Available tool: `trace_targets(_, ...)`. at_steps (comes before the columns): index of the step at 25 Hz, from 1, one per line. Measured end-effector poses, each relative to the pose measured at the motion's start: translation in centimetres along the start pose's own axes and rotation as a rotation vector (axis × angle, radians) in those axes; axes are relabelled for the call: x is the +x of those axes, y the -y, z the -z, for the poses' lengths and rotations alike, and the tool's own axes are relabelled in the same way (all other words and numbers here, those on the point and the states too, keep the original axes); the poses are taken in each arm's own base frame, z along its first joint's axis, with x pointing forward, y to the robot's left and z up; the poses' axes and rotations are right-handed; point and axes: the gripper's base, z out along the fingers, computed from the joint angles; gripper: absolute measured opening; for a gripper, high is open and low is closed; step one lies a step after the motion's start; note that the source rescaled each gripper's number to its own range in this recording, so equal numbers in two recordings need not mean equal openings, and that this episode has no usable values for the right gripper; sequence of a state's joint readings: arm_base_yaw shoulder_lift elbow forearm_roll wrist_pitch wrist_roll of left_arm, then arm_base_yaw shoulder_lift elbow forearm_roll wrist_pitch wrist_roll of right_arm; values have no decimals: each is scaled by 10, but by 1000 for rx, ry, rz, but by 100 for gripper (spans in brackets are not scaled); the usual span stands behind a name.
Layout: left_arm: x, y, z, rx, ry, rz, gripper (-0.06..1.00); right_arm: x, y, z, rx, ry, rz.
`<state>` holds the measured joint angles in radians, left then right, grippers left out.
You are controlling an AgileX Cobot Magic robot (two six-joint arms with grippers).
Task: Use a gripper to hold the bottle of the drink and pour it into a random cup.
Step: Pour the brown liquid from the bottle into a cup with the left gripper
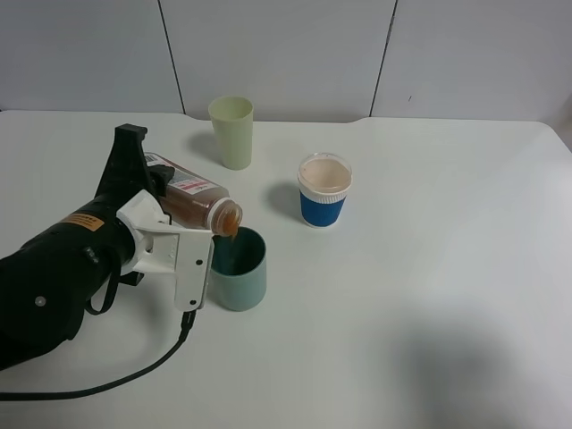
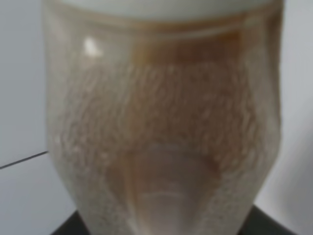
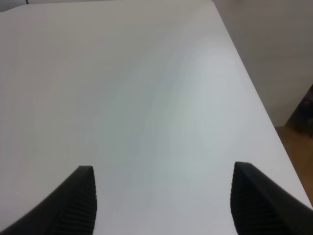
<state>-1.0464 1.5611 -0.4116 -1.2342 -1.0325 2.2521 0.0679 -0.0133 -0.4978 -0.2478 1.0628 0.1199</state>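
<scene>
My left gripper [image 1: 166,220] is shut on the bottle [image 1: 191,197], which lies tilted almost flat with its open neck pointing down to the right. The brown drink [image 1: 230,222] runs from the neck into the teal cup [image 1: 239,273] standing just below it on the table. In the left wrist view the clear bottle [image 2: 161,137] fills the picture, brown liquid and foam inside it. My right gripper [image 3: 164,196] is open over bare tabletop, its two black fingers [image 3: 80,200] far apart with nothing between them. It is out of the exterior high view.
A pale yellow-green tumbler [image 1: 232,131] stands at the back. A blue-sleeved white paper cup [image 1: 323,190] stands right of the bottle. A black cable [image 1: 107,384] trails across the white table [image 1: 429,295]. The table's edge [image 3: 254,98] shows in the right wrist view.
</scene>
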Motion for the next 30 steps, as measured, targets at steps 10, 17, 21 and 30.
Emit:
trace_targets(10,0,-1,0,-6,-4,-9,0,0,0,0,0,0,0)
trace_targets(17,0,-1,0,-10,0,-12,0,0,0,0,0,0,0)
trace_targets(21,0,-1,0,-11,2,-13,0,0,0,0,0,0,0)
trace_targets(30,0,-1,0,-11,1,-15,0,0,0,0,0,0,0)
